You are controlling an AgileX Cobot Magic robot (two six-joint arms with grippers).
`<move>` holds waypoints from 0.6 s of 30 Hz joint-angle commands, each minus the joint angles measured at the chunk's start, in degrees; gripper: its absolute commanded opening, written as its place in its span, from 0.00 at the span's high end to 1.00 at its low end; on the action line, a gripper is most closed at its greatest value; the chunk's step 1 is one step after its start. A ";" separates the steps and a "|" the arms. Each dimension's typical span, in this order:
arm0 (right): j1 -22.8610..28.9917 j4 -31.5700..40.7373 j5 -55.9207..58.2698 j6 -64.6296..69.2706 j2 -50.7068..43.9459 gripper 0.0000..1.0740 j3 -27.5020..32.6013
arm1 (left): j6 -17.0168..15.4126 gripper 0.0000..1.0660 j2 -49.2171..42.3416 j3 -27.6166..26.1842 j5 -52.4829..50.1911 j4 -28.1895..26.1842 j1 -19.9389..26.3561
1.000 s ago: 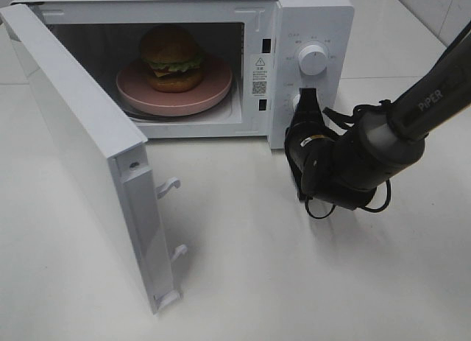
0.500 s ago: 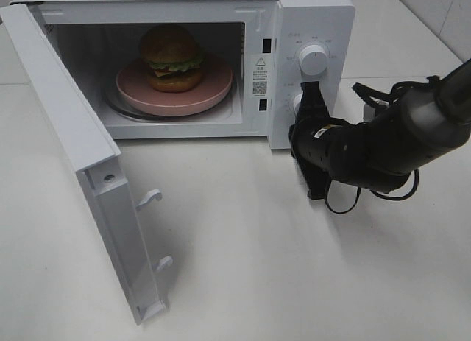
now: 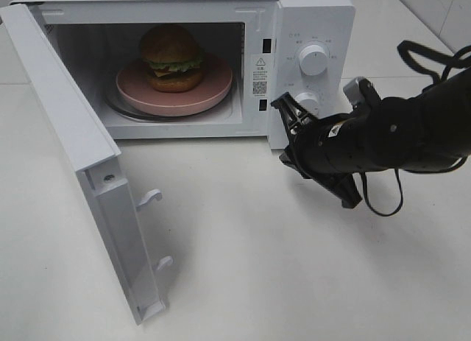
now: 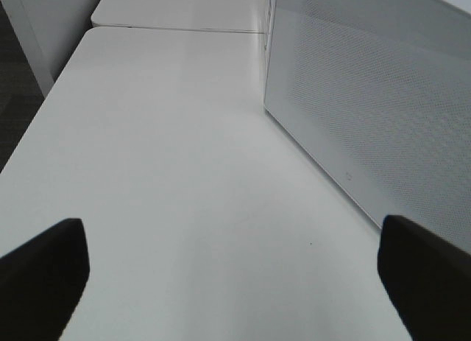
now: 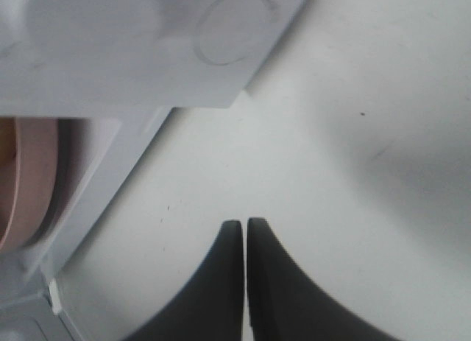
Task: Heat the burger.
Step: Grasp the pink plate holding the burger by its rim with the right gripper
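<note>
White table [image 3: 243, 282] fills the frame and bears a white microwave [image 3: 313, 6]. At the far left, the left gripper [image 4: 235, 271] shows only in its own wrist view. Its dark fingers [image 4: 40, 271] sit at opposite sides of that picture, spread wide with bare table between them. It hangs beside the dotted outer face of the door [image 3: 70, 142].

The door stands swung fully open toward the left. Its inner edge faces the camera, and two white hooks [image 3: 151, 197] jut from that edge. Inside the lit cavity the burger [image 3: 171, 57] sits upright on a pink plate [image 3: 210, 90], a little left of the plate's middle. Its brown bun is on top, and lettuce shows between the halves. The plate rests on a glass turntable [image 3: 118, 109], whose rim peeks out at the plate's left.

Right of the cavity is the panel, with an upper knob [image 3: 314, 60] and a lower knob [image 3: 309, 102]. The right gripper [image 3: 278, 102] hangs just in front of the panel's lower part, beside the lower knob. From the high view I cannot tell whether it touches the knob. Its wrist view shows the fingers [image 5: 229, 245] clenched, pads pressed flat together. They grasp nothing, and the tips are over the table near the microwave's front bottom corner. The black arm runs off to the right, and a cable [image 3: 384, 207] loops beneath it.
</note>
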 commanded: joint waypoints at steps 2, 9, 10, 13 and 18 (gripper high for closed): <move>0.00 -4.98 6.07 -15.01 -6.07 0.97 0.06 | 0.23 0.06 -1.03 0.17 -0.40 -0.23 0.00; -0.11 -5.73 16.84 -31.57 -12.89 0.97 0.06 | 0.23 0.06 -1.03 0.17 -0.40 -0.23 0.00; -0.11 -5.73 20.74 -37.53 -14.55 0.97 -0.11 | 0.23 0.06 -1.03 0.17 -0.40 -0.23 0.00; -0.11 -5.61 28.71 -44.92 -16.39 0.97 -1.20 | 0.23 0.06 -1.03 0.17 -0.40 -0.23 0.00; -0.11 -8.25 43.09 -49.16 -17.82 0.96 -4.64 | 0.23 0.06 -1.03 0.17 -0.40 -0.23 0.00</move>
